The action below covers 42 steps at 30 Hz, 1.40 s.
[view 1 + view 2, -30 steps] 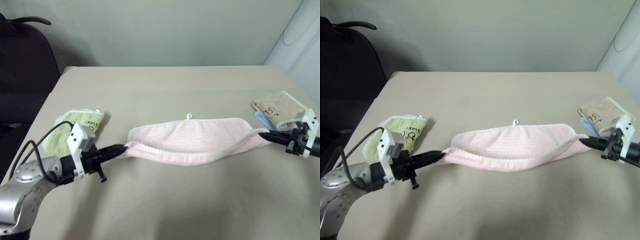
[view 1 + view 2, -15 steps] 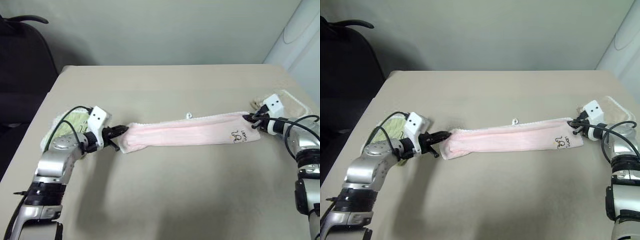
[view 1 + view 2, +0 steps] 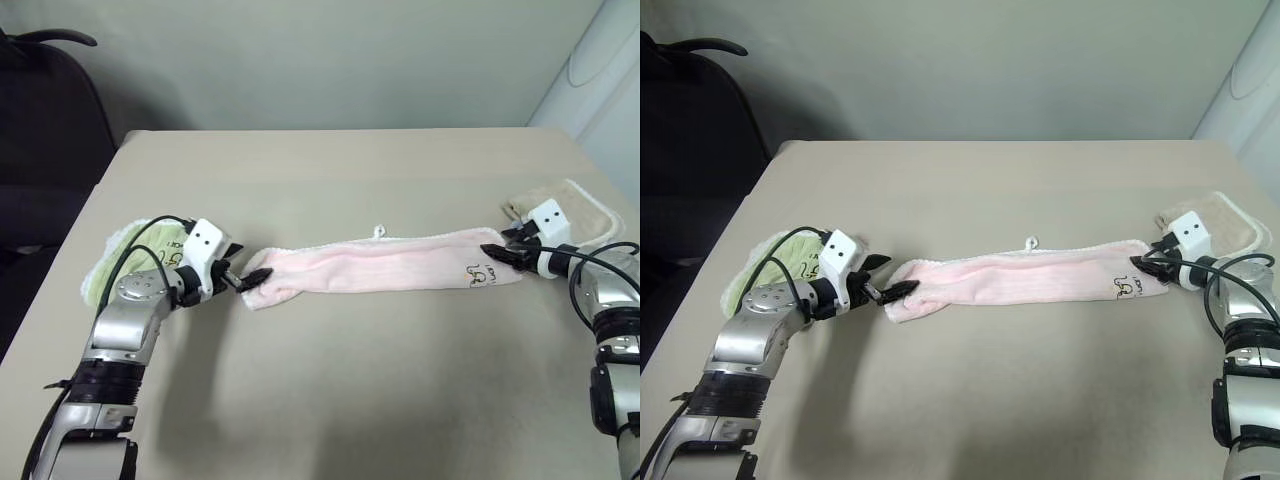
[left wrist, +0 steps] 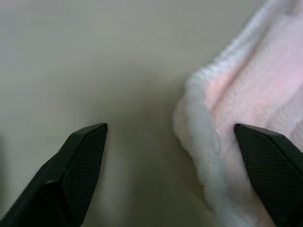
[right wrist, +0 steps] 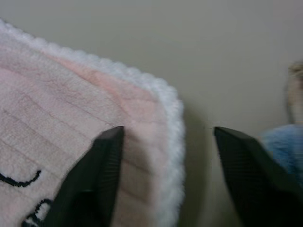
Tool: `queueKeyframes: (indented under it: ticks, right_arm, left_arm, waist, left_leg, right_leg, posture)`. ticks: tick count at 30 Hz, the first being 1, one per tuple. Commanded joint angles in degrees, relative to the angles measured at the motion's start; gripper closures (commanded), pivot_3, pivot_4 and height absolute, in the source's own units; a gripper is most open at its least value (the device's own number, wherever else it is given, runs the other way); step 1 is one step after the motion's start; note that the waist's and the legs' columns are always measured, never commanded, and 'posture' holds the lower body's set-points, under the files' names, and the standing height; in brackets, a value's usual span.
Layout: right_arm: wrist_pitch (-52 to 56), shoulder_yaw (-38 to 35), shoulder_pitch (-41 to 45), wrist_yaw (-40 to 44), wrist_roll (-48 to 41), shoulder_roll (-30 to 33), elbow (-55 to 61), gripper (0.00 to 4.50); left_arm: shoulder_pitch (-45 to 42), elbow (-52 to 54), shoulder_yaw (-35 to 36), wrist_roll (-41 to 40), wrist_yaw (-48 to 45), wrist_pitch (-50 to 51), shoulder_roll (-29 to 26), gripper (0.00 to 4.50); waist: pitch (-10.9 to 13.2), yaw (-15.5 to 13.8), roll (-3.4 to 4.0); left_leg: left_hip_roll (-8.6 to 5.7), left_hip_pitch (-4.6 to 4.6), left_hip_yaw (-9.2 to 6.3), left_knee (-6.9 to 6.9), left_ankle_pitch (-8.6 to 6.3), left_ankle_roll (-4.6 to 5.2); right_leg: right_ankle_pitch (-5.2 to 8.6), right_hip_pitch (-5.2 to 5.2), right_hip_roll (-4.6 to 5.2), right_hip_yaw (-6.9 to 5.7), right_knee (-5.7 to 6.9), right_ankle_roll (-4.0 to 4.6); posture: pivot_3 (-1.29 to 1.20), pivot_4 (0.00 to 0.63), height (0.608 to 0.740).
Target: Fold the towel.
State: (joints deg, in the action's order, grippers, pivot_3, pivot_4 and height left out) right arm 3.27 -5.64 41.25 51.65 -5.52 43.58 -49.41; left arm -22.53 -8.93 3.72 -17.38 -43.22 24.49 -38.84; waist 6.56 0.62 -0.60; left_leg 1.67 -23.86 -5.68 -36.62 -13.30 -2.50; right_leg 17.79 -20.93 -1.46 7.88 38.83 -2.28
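The pale pink towel (image 3: 370, 268) lies on the table as a long folded strip running left to right, its white loop (image 3: 379, 231) at the far edge and its dark printed mark (image 3: 480, 272) near the right end. My left gripper (image 3: 246, 270) is open at the strip's left end. In the left wrist view its fingers (image 4: 71, 175) stand wide apart, and the towel's white-edged end (image 4: 222, 142) lies beside one of them. My right gripper (image 3: 496, 256) is open at the right end, with the towel's corner (image 5: 94, 99) between its fingers (image 5: 251, 175).
A green folded towel (image 3: 118, 258) lies under my left forearm near the table's left edge. A beige towel (image 3: 572, 205) lies at the far right behind my right gripper, with something blue (image 5: 284, 142) beside it. A dark chair (image 3: 40, 120) stands past the left side of the table (image 3: 330, 400).
The towel hung slack between both shut grippers, then was carried forward and laid flat as a strip. Both grippers have now opened and let go of its ends.
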Motion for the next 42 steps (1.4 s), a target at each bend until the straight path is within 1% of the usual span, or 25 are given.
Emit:
queueKeyframes:
  ticks: [1,4,7,8,10,11,12,14,16,18,20,26,27,28,33,37,42]
  right_arm:
    - [1.8,-5.9,-2.5,0.8,-5.2,3.1,8.1,1.08]
    - [8.2,-10.4,-6.7,3.9,-10.4,5.1,13.3,1.08]
    - [16.0,-14.1,-10.2,4.6,-15.0,6.4,16.6,1.08]
    - [19.2,-15.3,-11.6,5.0,-16.8,6.7,18.2,0.72]
    - [23.9,-17.1,-14.0,5.2,-19.6,6.9,21.6,0.18]
    - [27.8,-18.3,-15.6,4.7,-21.8,6.4,24.6,0.04]
    - [31.2,-19.4,-17.1,4.0,-23.9,6.0,27.2,0.04]
    - [37.5,-21.4,-19.3,2.1,-27.7,4.8,31.9,0.04]
    - [43.2,-23.2,-20.8,-0.9,-30.8,3.1,35.9,0.04]
    - [46.5,-24.3,-21.7,-3.1,-32.7,2.1,38.4,0.04]
    - [49.7,-25.5,-22.6,-5.4,-34.9,0.6,41.0,0.04]
    - [55.9,-27.3,-25.1,-10.2,-39.8,-2.7,47.4,0.04]
    - [57.1,-27.8,-25.2,-11.3,-40.6,-3.1,47.6,0.04]
    - [58.4,-28.5,-25.4,-12.6,-41.5,-3.6,47.9,0.04]
    - [63.6,-32.6,-25.7,-19.4,-45.2,-6.5,48.3,0.04]
    - [65.8,-34.9,-25.8,-23.8,-46.8,-8.2,48.2,0.04]
    - [67.8,-36.6,-26.1,-26.8,-48.7,-9.2,48.2,0.04]
  left_arm:
    - [0.7,4.5,7.9,-6.1,1.7,3.7,0.6,0.0]
    - [4.6,10.9,14.3,-14.5,-2.2,9.1,-1.3,0.0]
    - [9.8,16.4,16.8,-18.1,-6.5,11.2,-4.3,0.0]
    - [12.0,18.6,17.2,-19.1,-8.4,11.5,-5.5,0.0]
    - [15.0,21.9,17.5,-20.9,-11.2,12.1,-7.2,0.0]
    - [16.6,23.9,17.0,-21.5,-12.6,12.4,-8.2,0.0]
    - [17.9,25.4,16.2,-21.5,-13.7,12.6,-9.1,0.0]
    - [19.3,26.8,13.6,-19.6,-14.6,11.9,-10.6,0.0]
    - [19.3,26.0,9.4,-14.7,-15.3,8.7,-12.0,0.0]
    - [18.8,25.0,6.5,-11.6,-15.7,6.3,-12.8,0.0]
    - [17.1,22.3,2.7,-6.4,-15.9,1.8,-13.4,0.0]
    - [10.4,12.1,-4.9,4.3,-15.1,-9.3,-11.7,0.0]
    - [9.8,10.6,-5.6,5.6,-15.1,-10.9,-11.4,0.0]
    - [9.2,9.1,-6.4,6.9,-15.0,-12.6,-11.2,0.0]
    - [8.6,3.5,-8.5,12.3,-15.0,-21.5,-12.1,0.0]
    - [7.7,-1.7,-8.1,15.6,-12.9,-28.4,-12.7,0.0]
    - [5.7,-4.6,-5.3,14.8,-9.9,-31.5,-12.0,0.0]
  waist:
    - [0.0,0.0,0.0]
    - [0.0,0.0,-0.01]
    - [0.0,0.0,-0.01]
    - [0.0,0.0,-0.01]
    - [0.0,-0.1,-0.01]
    - [0.0,-0.1,-0.01]
    - [0.0,-0.1,-0.02]
    - [0.0,-0.1,-0.02]
    - [0.0,-0.1,-0.02]
    - [0.0,-0.1,-0.01]
    - [0.0,-0.2,-0.01]
    - [0.0,-0.1,-0.01]
    - [0.0,0.0,-0.01]
    - [0.0,0.0,-0.01]
    - [-0.1,-0.1,0.1]
    - [-0.3,-0.1,0.41]
    - [-0.3,0.1,0.47]
  left_leg:
    - [0.0,-0.01,0.0,0.0,0.0,0.0]
    - [0.0,-0.07,0.0,0.0,0.02,-0.04]
    - [0.0,-0.03,0.0,0.01,0.04,-0.07]
    - [0.0,0.03,0.0,0.02,0.04,-0.07]
    - [-0.01,0.12,0.02,0.03,0.03,-0.06]
    - [-0.01,0.14,0.03,0.03,0.03,-0.06]
    - [0.0,0.14,0.03,0.03,0.03,-0.06]
    - [0.0,0.14,0.02,0.04,0.03,-0.06]
    - [0.0,0.19,0.01,0.04,0.02,-0.03]
    - [0.0,0.31,0.02,0.04,-0.03,0.06]
    - [0.0,0.31,0.01,0.04,-0.12,0.2]
    - [-0.01,0.29,-0.08,0.12,-0.18,0.31]
    - [-0.01,0.29,-0.08,0.11,-0.33,0.56]
    - [-0.01,0.29,-0.08,0.1,-0.34,0.59]
    - [-0.03,0.3,-0.17,0.09,-0.35,0.6]
    - [-0.03,0.44,-0.18,0.11,-0.37,0.65]
    - [-0.02,0.75,-0.19,0.35,-0.37,0.69]
  right_leg:
    - [0.0,0.0,0.0,0.0,-0.01,0.0]
    - [0.0,0.0,0.0,-0.03,-0.04,0.0]
    - [0.0,0.04,-0.01,-0.02,-0.07,0.0]
    - [0.0,0.1,-0.02,0.0,-0.07,0.0]
    - [0.01,0.2,-0.02,0.02,-0.12,0.01]
    - [0.01,0.21,-0.02,0.02,-0.13,0.01]
    - [0.01,0.19,-0.03,0.02,-0.13,0.01]
    - [0.02,0.2,-0.04,0.02,-0.15,0.03]
    - [0.03,0.23,-0.06,0.03,-0.14,0.03]
    - [0.03,0.31,-0.06,0.06,-0.13,0.03]
    - [0.03,0.3,-0.07,0.06,-0.14,0.03]
    - [0.03,0.25,-0.07,0.03,-0.14,0.03]
    - [0.03,0.24,-0.07,0.04,-0.15,0.03]
    - [0.03,0.25,-0.07,0.04,-0.15,0.03]
    - [0.03,0.29,-0.07,0.02,-0.13,0.03]
    - [0.04,0.4,-0.07,0.01,-0.13,0.03]
    - [0.14,0.56,-0.1,0.02,-0.05,0.19]
  posture:
    - [0.0,0.15,0.74]
    - [0.0,0.15,0.74]
    - [0.0,0.15,0.74]
    - [0.0,0.15,0.74]
    - [0.0,0.15,0.74]
    - [0.0,0.15,0.74]
    - [0.0,0.15,0.74]
    - [0.0,0.15,0.74]
    - [0.0,0.15,0.74]
    - [0.0,0.15,0.74]
    - [0.0,0.15,0.74]
    - [0.0,0.15,0.74]
    - [0.0,0.15,0.74]
    - [0.0,0.15,0.74]
    - [0.0,0.15,0.74]
    - [0.0,0.15,0.74]
    - [0.0,0.15,0.74]
